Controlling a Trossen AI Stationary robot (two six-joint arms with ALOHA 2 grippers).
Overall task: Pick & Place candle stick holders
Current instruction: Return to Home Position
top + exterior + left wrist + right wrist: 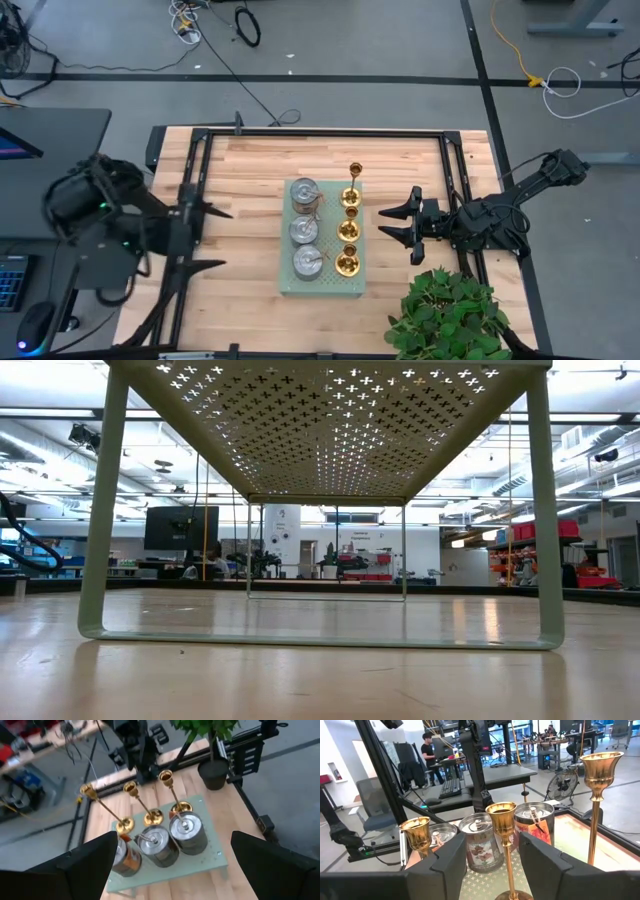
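Three gold candle stick holders point(348, 230) stand in a row on the right half of a pale green perforated board point(322, 285). Three squat silver tins point(304, 230) stand on its left half. They also show in the left wrist view, gold point(152, 815) and silver point(157, 845), and in the right wrist view, gold point(501, 817) and silver point(480, 842). My left gripper point(213, 238) is open and empty, left of the board. My right gripper point(392, 225) is open and empty, just right of the gold row. The board stands on legs point(100, 560).
A potted green plant point(450, 315) stands at the table's near right corner, close to my right arm. A dark metal frame point(330, 132) runs around the table top. Bare wood lies left of the board and at the near edge. A person point(427, 747) is far off in the room.
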